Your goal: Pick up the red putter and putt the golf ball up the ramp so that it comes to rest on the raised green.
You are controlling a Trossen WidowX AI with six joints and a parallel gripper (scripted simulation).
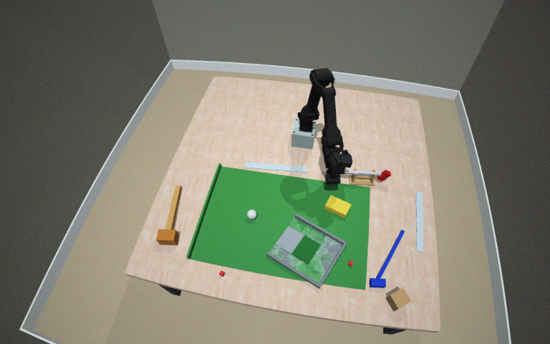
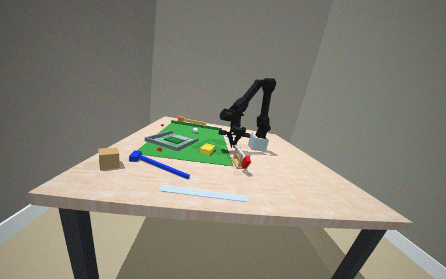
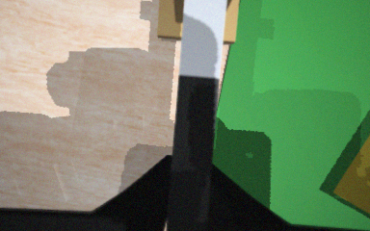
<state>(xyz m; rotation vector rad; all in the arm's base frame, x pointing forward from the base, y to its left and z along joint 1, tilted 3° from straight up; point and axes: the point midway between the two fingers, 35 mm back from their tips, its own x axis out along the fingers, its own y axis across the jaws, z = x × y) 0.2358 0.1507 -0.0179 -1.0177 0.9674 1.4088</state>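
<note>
- Orange mallet (image 1: 171,219) far left on the table (image 1: 251,109), just off the mat's raised left edge.
- Mat (image 1: 243,243) green; ball (image 1: 251,213) sits on it, left of centre, well apart from everything.
- Green (image 1: 304,248) is a dark square inside a grey-walled frame, with a grey ramp (image 1: 288,238) on its ball-facing side.
- Yellow block (image 1: 337,206) on the mat between frame and arm.
- Gripper (image 1: 331,178) down at the mat's back-right edge, fingers clamped on the putter (image 1: 364,173) at its dark grip end.
- Wrist view: grip runs straight up between the jaws and turns pale further along.
- Putter lies roughly level across a small wooden stand (image 1: 362,179), red head (image 1: 384,174) past its right end.
- Blue putter (image 1: 388,259) lies right of the mat, tan cube (image 1: 397,298) near its head.
</note>
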